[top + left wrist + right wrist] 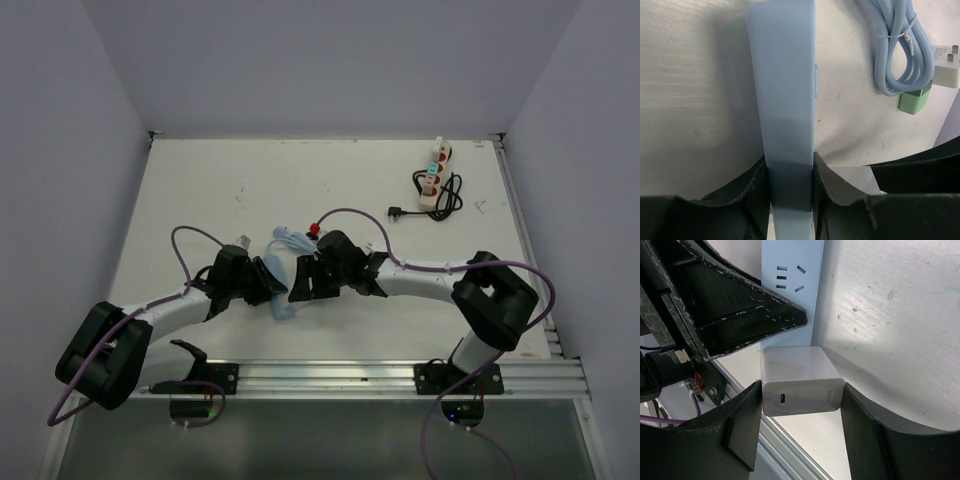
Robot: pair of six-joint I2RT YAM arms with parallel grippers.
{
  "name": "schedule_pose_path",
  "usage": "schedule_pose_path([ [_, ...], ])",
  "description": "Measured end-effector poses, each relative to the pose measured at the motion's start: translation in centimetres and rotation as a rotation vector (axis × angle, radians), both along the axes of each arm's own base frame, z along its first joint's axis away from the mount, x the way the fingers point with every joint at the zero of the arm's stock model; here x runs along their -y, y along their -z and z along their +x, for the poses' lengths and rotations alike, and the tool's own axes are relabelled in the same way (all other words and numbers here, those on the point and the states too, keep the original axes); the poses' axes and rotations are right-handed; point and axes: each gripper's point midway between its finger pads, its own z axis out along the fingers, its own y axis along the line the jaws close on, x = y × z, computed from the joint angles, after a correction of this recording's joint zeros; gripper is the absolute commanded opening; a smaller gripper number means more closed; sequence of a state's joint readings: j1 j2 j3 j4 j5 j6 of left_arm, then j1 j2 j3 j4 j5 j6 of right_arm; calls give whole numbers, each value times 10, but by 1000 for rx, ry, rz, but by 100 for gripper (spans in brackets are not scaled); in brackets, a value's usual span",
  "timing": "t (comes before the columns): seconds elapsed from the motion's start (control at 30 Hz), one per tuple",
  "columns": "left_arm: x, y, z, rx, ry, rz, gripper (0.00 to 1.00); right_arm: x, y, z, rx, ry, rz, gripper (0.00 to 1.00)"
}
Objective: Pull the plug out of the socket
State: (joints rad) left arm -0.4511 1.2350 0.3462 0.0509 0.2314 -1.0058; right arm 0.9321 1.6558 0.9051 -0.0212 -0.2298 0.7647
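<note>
- Status: the white plug [799, 371] is sitting seated on the face of the pale-blue socket strip [782, 75].
- I am watching the right gripper [801, 392] grasping the plug by both sides.
- I am watching the left gripper [789, 172] clamping the socket strip across its face and back.
</note>
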Motion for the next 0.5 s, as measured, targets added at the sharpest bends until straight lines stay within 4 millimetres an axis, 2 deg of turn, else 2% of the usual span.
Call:
schedule_pose_path([
  [0.3, 4, 1, 1, -1, -17, -21, 0, 13, -1, 4, -20, 18, 32, 0],
  [0.5, 11, -6, 3, -5, -32, -62, 0, 24, -12, 8, -29, 34, 67, 0],
])
